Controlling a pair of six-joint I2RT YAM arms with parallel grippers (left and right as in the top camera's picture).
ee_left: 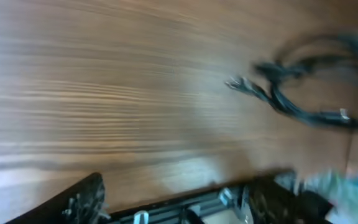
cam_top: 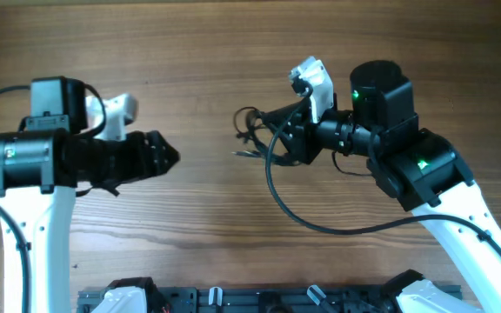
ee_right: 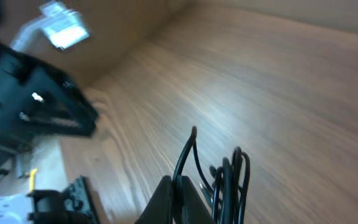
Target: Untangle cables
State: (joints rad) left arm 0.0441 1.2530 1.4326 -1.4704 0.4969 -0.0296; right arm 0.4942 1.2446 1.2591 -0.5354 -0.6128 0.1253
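At the right fingers [ee_right: 169,202]: closed tight on the cables [ee_right: 227,193], one thin strand pinched, loops sticking out past the tips. The bundle sits centre-right over the tabletop [cam_top: 216,52], plug ends on the left-arm side; can't tell if it's lifted or resting. Left fingers [cam_top: 159,156] are apart with nothing between them, well short of the bundle. Left wrist view is blurred.

Read: right side anchors the tangle, separation not yet done. Next move needs the left to reach in, take one free loop or plug end only, and pull away from the right grip without dragging the rest.
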